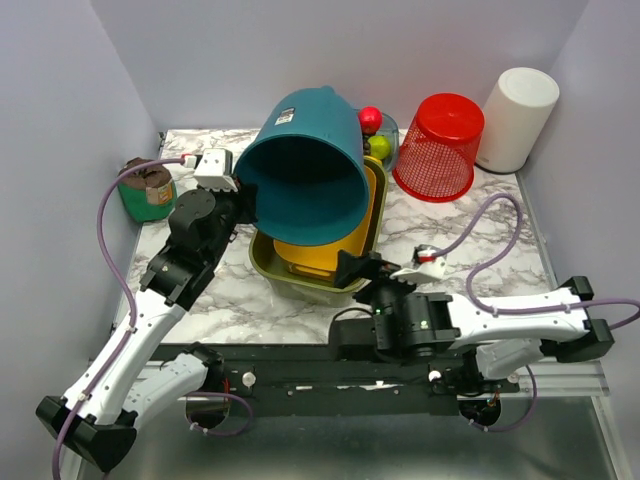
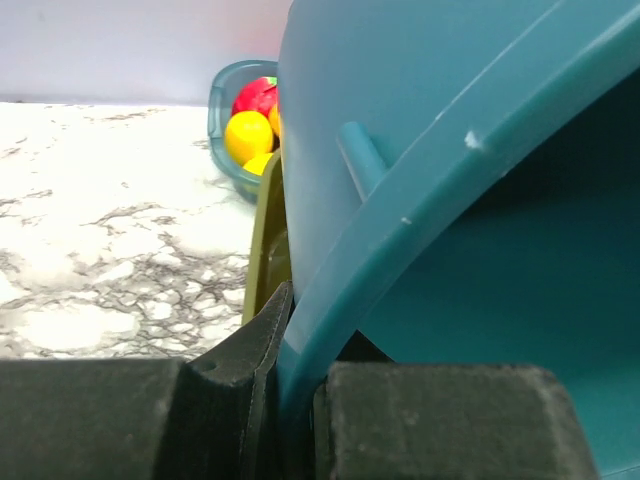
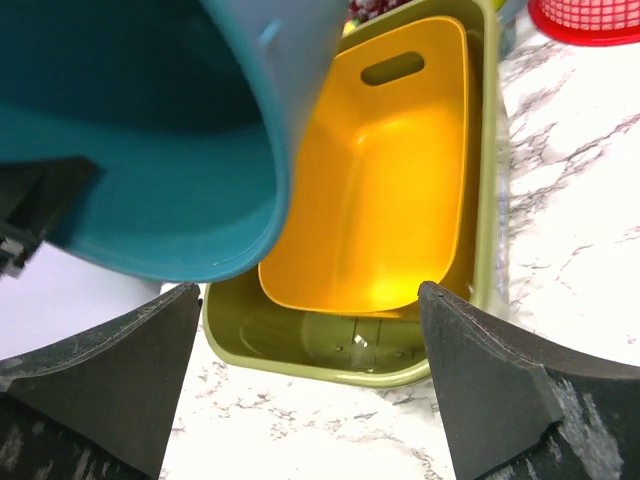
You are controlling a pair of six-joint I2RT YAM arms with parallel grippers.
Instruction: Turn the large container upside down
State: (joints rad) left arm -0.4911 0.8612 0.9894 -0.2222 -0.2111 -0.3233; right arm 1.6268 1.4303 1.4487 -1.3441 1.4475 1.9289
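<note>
The bucket (image 1: 300, 165) is pinched at its rim by the left gripper (image 1: 238, 198). The right gripper (image 1: 365, 270) is opened wide. The pinch looks thin, so the bucket could be dropped.

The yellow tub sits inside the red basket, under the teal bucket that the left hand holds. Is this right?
No. The yellow tub sits inside the green tub, not the red basket; the right wrist view shows it. It is under the teal bucket that the left hand holds.
</note>
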